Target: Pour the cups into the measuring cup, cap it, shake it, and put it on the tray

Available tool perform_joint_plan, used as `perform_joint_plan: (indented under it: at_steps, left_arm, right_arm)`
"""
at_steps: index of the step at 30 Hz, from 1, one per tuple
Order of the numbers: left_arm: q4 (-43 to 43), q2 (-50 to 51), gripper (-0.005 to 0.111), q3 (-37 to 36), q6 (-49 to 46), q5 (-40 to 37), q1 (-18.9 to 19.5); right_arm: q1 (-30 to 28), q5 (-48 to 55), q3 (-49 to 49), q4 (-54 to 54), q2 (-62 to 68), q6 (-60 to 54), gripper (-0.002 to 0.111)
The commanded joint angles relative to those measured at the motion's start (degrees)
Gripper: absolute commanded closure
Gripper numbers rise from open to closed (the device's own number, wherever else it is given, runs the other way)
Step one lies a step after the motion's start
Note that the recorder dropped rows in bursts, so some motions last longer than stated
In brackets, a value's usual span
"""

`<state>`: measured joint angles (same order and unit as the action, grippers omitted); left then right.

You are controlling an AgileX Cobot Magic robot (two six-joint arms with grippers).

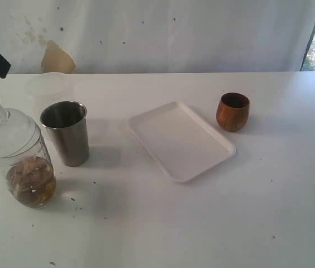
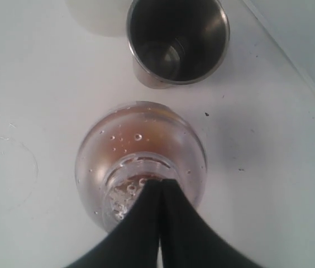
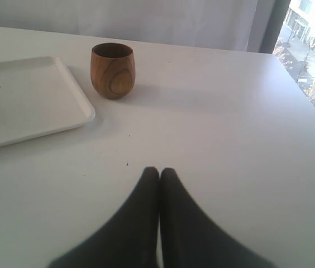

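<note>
Measuring cup [image 1: 20, 162], tumbler [image 1: 68, 137] left of tray [image 1: 180, 139]; wooden cup [image 1: 233, 111] right.
Left gripper [image 2: 160, 184] closed at measuring cup's top; right gripper [image 3: 158, 172] closed, empty.

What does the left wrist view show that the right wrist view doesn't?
Only the left wrist view: the tumbler, the measuring cup with brownish contents beneath the shut left gripper, and an edge of the tub. Only the right wrist view: the wooden cup and the shut right gripper. Both: the tray, just a corner of it in the left wrist view, and the table.
</note>
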<state>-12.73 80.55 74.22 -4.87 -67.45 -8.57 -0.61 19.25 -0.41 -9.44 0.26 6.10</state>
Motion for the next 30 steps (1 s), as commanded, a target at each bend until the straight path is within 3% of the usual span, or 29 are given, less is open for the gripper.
perform_joint_plan:
  at_steps: [1,22,30]
  left_arm:
    - [-0.2,0.1,0.107,0.5,0.0,-0.1,-0.2]
    - [-0.1,0.2,0.107,0.5,0.3,0.2,-0.2]
    - [-0.1,0.2,0.107,-4.7,-0.1,4.9,-0.2]
  right_arm:
    - [-0.4,-0.1,0.4,-0.5,-0.3,0.3,0.108]
    - [-0.4,-0.1,0.4,-0.5,-0.3,0.3,0.108]
    - [-0.4,-0.1,0.4,-0.5,-0.3,0.3,0.108]
